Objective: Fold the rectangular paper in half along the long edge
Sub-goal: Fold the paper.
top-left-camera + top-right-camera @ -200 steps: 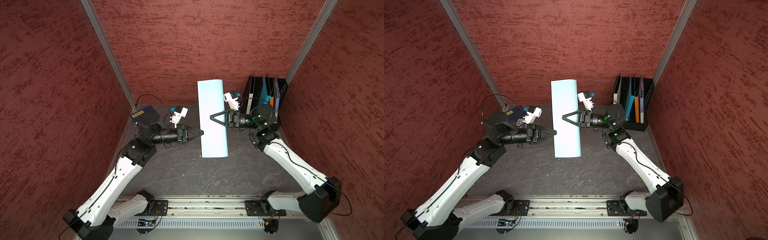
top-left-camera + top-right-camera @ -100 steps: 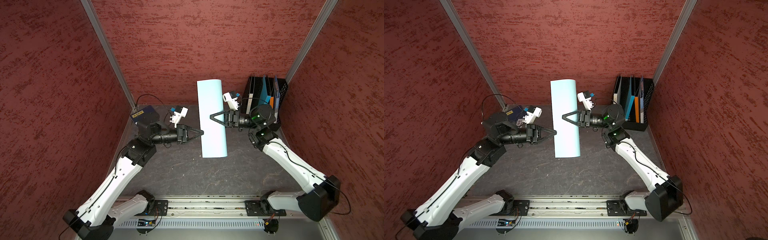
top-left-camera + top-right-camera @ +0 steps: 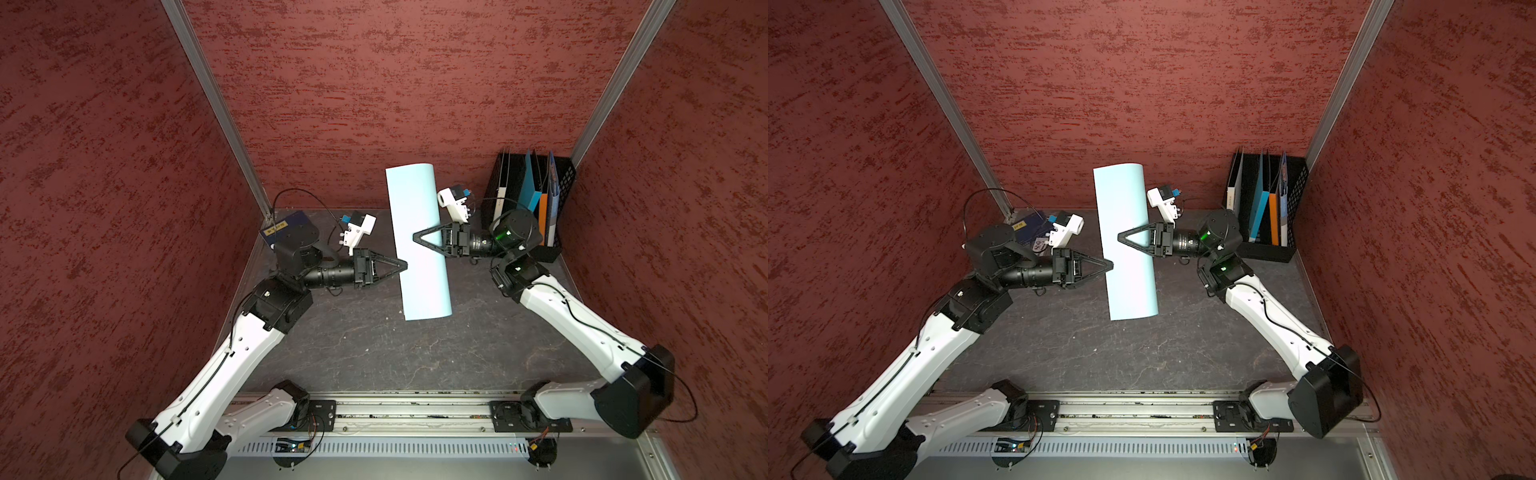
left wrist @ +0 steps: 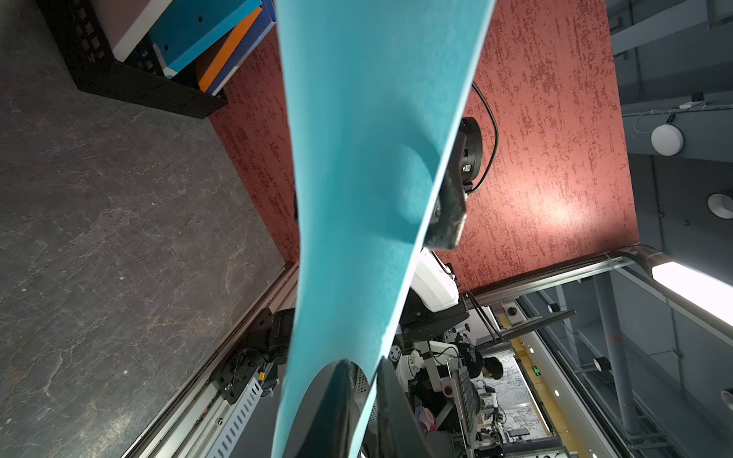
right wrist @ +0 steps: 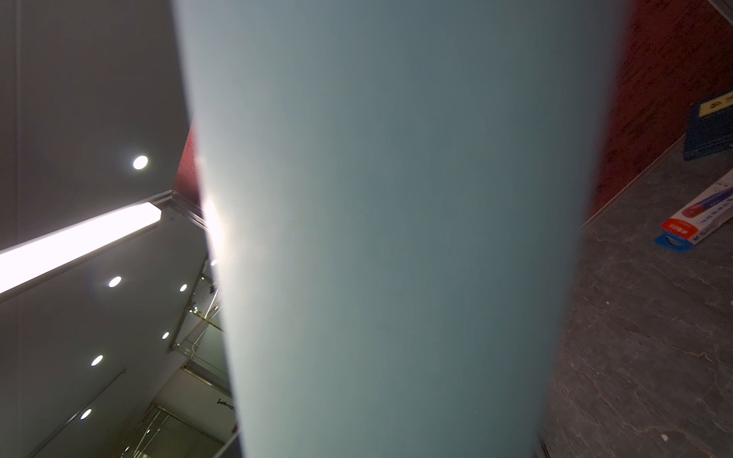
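Currently your left jaws are clamped on one long edge of the rectangular paper (image 3: 413, 199); right jaws reach over its opposite edge, opening can't tell.

Red textured walls (image 3: 374, 83) stand on three sides, joined by aluminium corner posts (image 3: 216, 108). The tabletop (image 3: 374, 353) is dark grey, like stone. A long ceiling lamp (image 5: 79, 242) shines.

The rectangular paper (image 3: 419, 241) is plain pale sky-blue. The walls (image 3: 374, 83) are mottled dark red. The worktop (image 3: 374, 353) is dark grey, veined paler. The black mesh file rack (image 3: 567, 183) holds a bright blue folder (image 3: 530, 187) and an orange folder (image 3: 543, 216). The booklet (image 3: 293, 219) is navy with a yellow label.
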